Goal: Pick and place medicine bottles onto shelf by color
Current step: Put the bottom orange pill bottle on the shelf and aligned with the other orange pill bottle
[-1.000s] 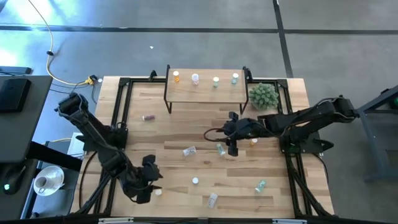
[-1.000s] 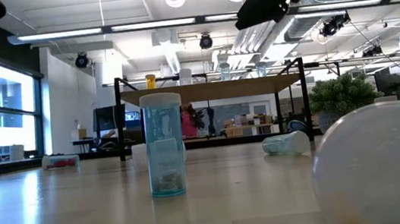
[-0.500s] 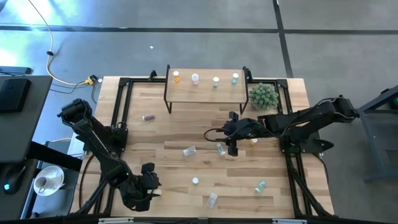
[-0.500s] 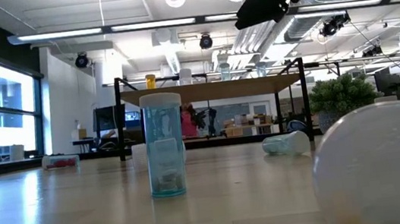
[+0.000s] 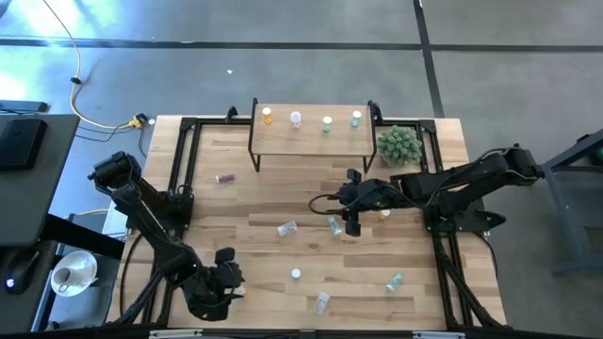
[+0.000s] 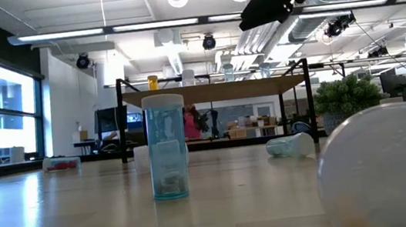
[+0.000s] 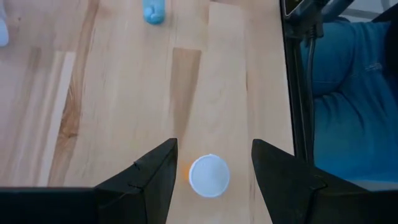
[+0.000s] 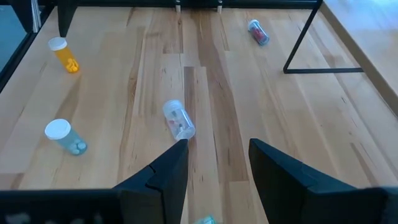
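Since a second ago, my left arm has drawn back, away from the low light-wood shelf on black legs (image 5: 311, 141), and its end effector (image 7: 214, 155) now stands at the bench (image 5: 264, 250) edge farthest from that shelf. The right arm has not stirred.

The left fingers are spread and released, straddling an upright orange-tinted bottle with a white cap (image 7: 209, 176), with a gap on each side. My worry is the closing. If the pads meet that round cap off-centre, I judge the bottle will squirt out, and this far from the shelf the bench edge is close enough for it to drop off. The carry is also long, since the orange bottle already placed (image 5: 268, 117) stands at the shelf's left end.

The right end effector (image 8: 217, 149) hangs in front of the shelf's right half, fingers apart and empty. A clear, pinkish bottle (image 8: 179, 119) lies on its side ahead of it, and a green one (image 5: 334, 224) lies just beside it. A descending finger could nudge either one and set it rolling. The spiky green plant ball (image 5: 399, 144) beside the shelf's right end could be brushed on the way in.
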`<act>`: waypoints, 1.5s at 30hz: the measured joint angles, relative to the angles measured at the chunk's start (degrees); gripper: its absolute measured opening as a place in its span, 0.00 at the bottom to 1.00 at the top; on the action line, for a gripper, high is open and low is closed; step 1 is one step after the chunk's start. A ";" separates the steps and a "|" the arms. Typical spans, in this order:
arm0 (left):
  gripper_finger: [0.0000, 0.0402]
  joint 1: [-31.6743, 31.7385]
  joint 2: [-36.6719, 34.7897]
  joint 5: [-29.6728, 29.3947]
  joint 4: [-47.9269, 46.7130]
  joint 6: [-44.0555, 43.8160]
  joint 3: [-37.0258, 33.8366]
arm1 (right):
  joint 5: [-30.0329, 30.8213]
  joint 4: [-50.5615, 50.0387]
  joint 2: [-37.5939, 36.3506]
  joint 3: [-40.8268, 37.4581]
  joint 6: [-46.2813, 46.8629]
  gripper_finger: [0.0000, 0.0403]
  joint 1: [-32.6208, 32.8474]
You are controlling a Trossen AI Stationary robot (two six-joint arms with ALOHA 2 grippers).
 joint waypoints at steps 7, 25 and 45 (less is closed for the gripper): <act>0.49 -0.65 1.90 -0.87 0.34 -0.89 0.00 | 0.00 -0.08 0.00 0.00 0.00 0.40 0.00; 0.49 -0.59 7.21 0.66 0.77 -4.94 0.00 | -0.04 -0.13 0.00 -0.02 0.44 0.40 0.00; 0.28 -0.44 7.25 -0.82 0.64 -3.16 0.00 | -0.09 -0.12 0.00 -0.02 1.49 0.40 0.00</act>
